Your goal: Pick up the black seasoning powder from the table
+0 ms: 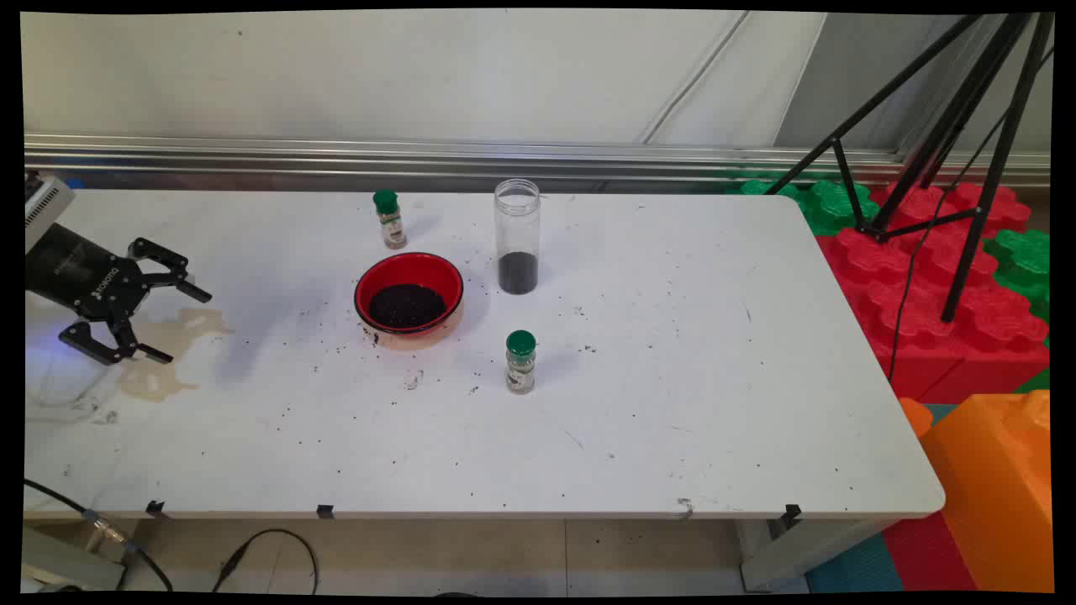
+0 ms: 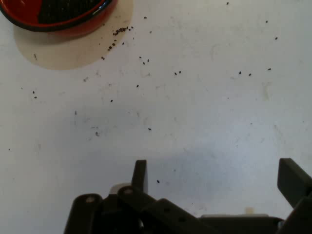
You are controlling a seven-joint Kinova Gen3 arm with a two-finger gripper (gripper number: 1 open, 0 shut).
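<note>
Currently the gripper (image 1: 172,323) hangs over the worktop's (image 1: 672,403) left end, well to the left of the red bowl (image 1: 408,298), its two fingers spread wide with nothing between them. Hand view confirms: fingers (image 2: 140,174) far apart over bare white surface, bowl's rim (image 2: 58,19) at the upper left corner. Bowl holds dark grains; loose grains (image 2: 119,31) scattered on the worktop around it. Behind the bowl, slightly left: small green-capped spice jar (image 1: 389,218), upright. Behind and to the right of the bowl: tall clear jar (image 1: 517,237), lidless, dark grains in its bottom. In front and to the right of the bowl: second green-capped spice jar (image 1: 520,362), upright. Tan shadow (image 1: 168,353) left of the bowl, just beside the gripper.
</note>
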